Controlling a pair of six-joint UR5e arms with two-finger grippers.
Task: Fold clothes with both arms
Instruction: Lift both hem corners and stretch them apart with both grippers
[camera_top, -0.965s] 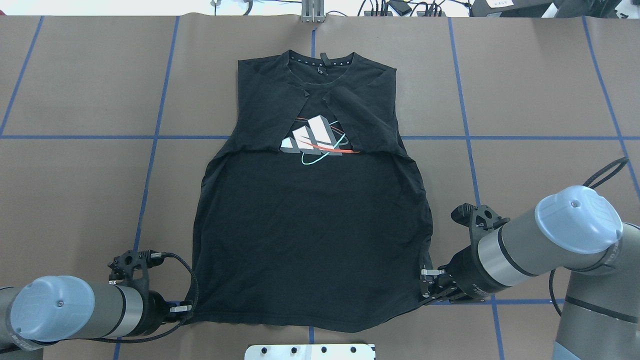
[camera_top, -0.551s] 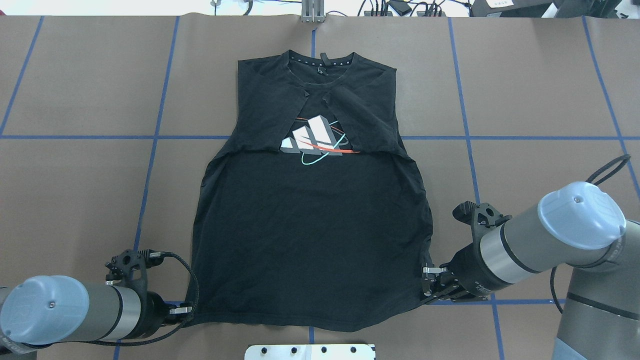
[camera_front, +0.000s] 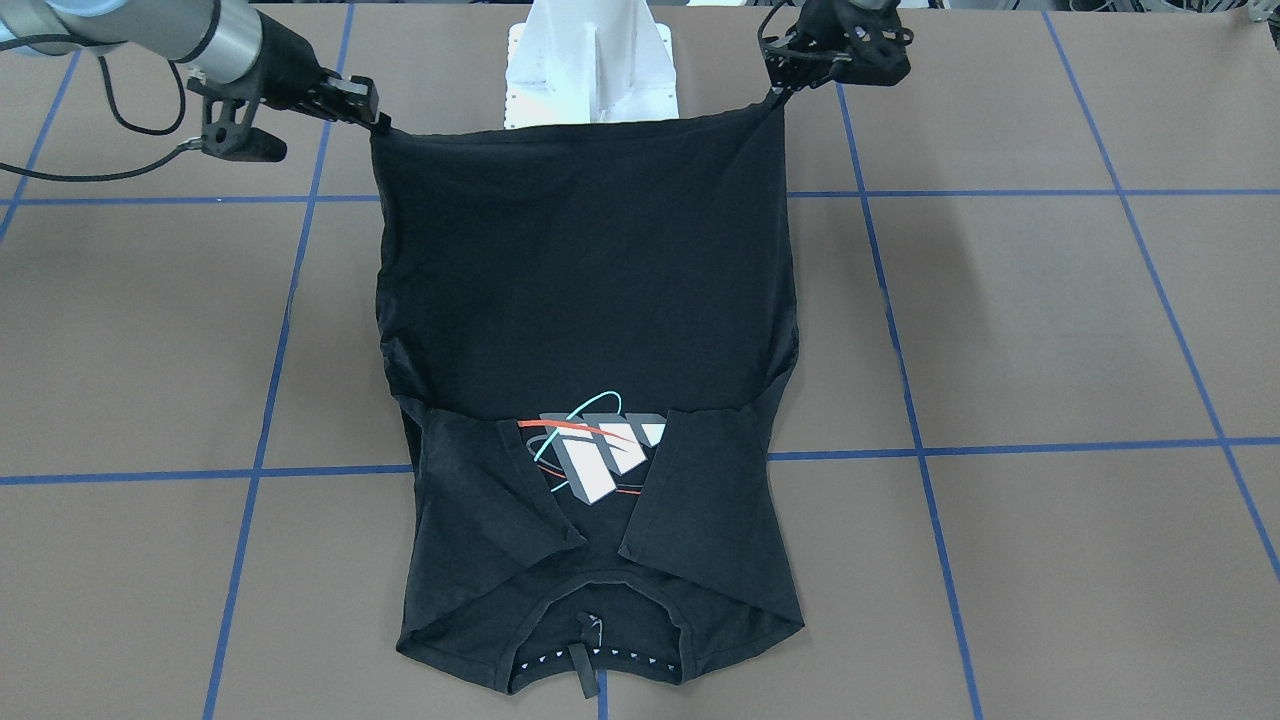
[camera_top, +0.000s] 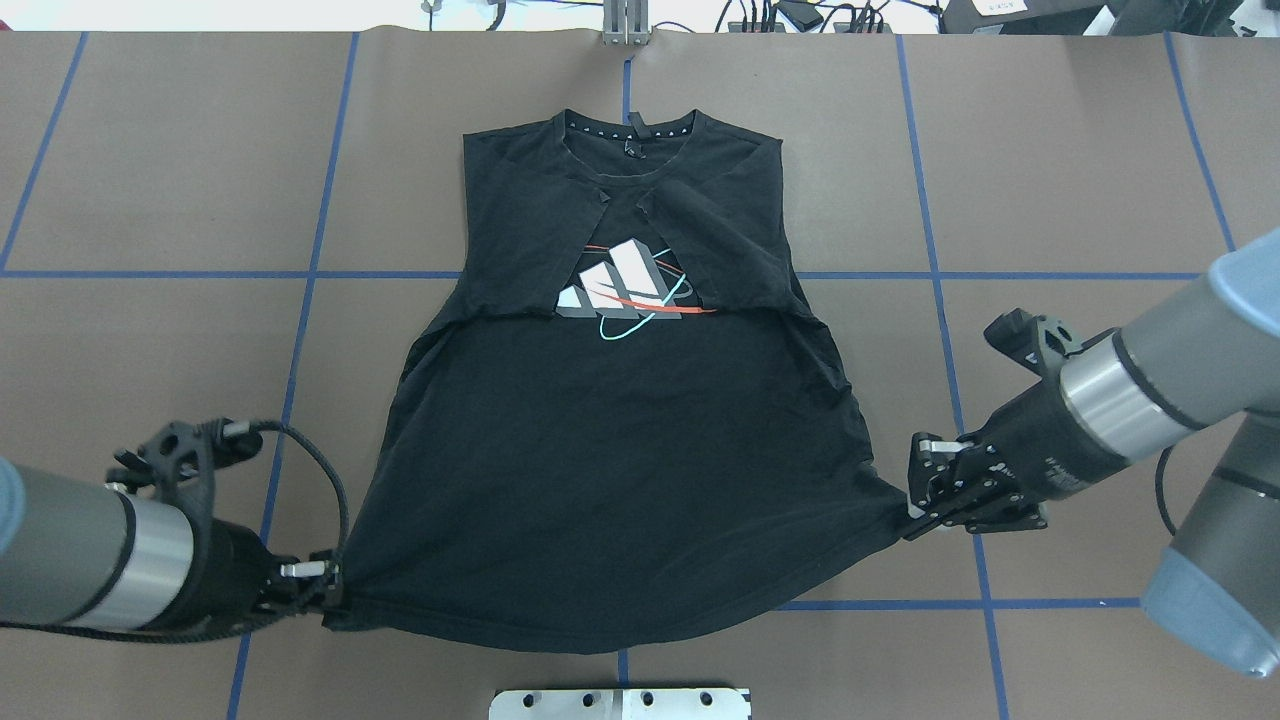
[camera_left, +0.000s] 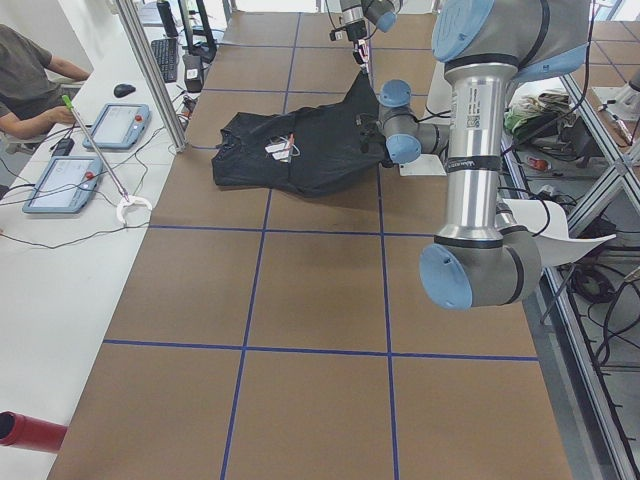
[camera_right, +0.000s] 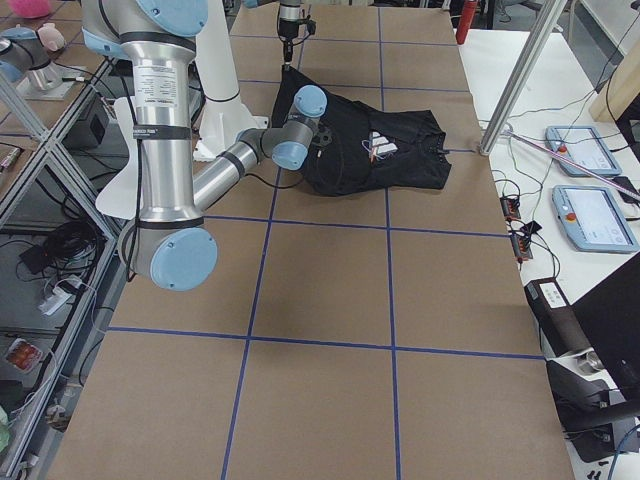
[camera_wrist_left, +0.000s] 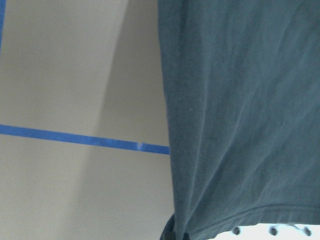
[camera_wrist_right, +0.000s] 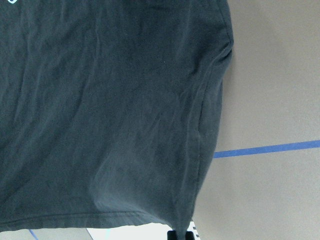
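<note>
**Black T-shirt held by both hem corners**

Black cloth covers the middle of the brown table (camera_top: 150, 180). The T-shirt (camera_top: 620, 470) lies print side up, with its collar (camera_top: 628, 125) at the end away from the robot and its hem nearest the robot. Both short sleeves are folded inward over the chest, their tips close together just below the collar. The print (camera_top: 625, 290) of grey-white blocks ringed by red and teal ellipses shows in the gap between them.

The left gripper (camera_top: 325, 585) is clamped on the hem corner at the robot's left. The right gripper (camera_top: 915, 505) is clamped on the opposite hem corner. The cloth between them is drawn out wide, and the hem runs in a shallow curve from one pinched corner to the other. In the side views the hem end rises off the table towards the grippers, while the collar end and the folded sleeves rest flat on the surface.

The left arm (camera_top: 90, 560) reaches in low from the robot's left, and the right arm (camera_top: 1150, 380) reaches in from its right. Each wrist camera shows a side edge of the dark cloth above the brown surface, where a blue tape line (camera_top: 310, 275) crosses.

The white pedestal base (camera_front: 590, 60) stands just behind the raised hem. A person (camera_left: 30, 80) sits at a white bench beside the table.
</note>
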